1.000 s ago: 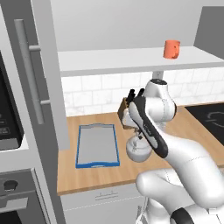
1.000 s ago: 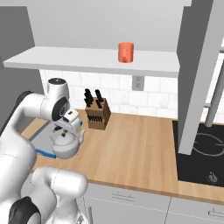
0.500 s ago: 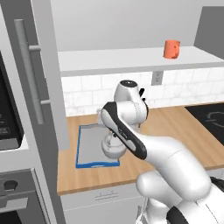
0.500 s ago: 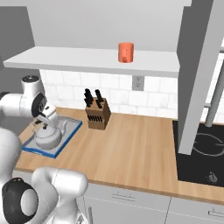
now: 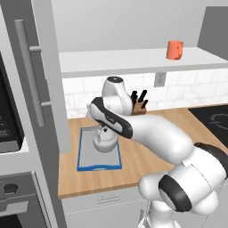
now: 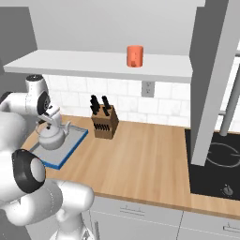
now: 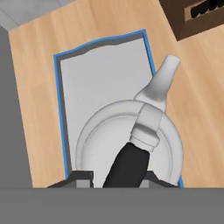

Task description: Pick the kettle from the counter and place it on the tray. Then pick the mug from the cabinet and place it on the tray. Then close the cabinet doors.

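The silver-grey kettle [image 7: 131,131] hangs low over the blue-rimmed grey tray [image 7: 96,78], its spout towards the knife block. My gripper [image 7: 117,177] is shut on its black arched handle [image 7: 129,164]. I cannot tell whether the kettle's base touches the tray. From the left base, the kettle [image 5: 104,140] sits under my hand over the tray [image 5: 84,153] on the wooden counter [image 5: 133,164]; from the right base, the kettle [image 6: 51,137] is over the tray [image 6: 70,149]. The orange mug [image 5: 174,50] [image 6: 135,56] stands on the open cabinet's shelf [image 5: 133,60].
A knife block [image 5: 139,103] [image 6: 104,123] stands just right of the tray by the tiled wall. The black stovetop [image 6: 215,164] lies at the far right. Open cabinet doors [image 5: 35,75] [image 6: 213,79] hang on both sides. The oven column [image 5: 9,133] rises at left.
My arm has swung left with the kettle in its grip, from the bare counter beside the tray to over the tray. The mug has stayed in place.
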Controlling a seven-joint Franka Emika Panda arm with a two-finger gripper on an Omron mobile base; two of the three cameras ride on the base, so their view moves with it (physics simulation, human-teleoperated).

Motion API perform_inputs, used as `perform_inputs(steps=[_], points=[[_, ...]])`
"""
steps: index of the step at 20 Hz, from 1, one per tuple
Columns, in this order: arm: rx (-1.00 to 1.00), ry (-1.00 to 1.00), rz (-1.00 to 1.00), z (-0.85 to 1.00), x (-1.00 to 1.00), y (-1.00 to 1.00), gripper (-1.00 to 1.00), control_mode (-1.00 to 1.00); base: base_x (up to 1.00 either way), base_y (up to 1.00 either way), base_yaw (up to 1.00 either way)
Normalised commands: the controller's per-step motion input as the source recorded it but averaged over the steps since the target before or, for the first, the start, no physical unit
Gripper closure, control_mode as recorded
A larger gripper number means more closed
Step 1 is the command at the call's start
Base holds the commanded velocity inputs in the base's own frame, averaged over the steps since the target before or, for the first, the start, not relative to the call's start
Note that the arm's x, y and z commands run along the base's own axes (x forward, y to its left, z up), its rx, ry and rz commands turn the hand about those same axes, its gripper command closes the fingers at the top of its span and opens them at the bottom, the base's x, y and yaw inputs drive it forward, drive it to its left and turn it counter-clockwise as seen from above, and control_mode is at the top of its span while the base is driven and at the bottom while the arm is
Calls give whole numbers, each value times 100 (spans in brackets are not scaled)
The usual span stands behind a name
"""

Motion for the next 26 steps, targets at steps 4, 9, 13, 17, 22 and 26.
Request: perform_inputs(steps=[4,9,13,17,22,26], points=[[0,-4,0,-41,9,0,100,-100,0,0,0],[0,-8,0,-43,5,0,100,-100,0,0,0],[1,0,0,-8,27,0,100,-100,0,0,0],[2,0,0,0,42,1,100,-100,0,0,0],[1,0,0,-3,38,3,100,-100,0,0,0],[0,0,0,-10,31,8,100,-100,0,0,0]])
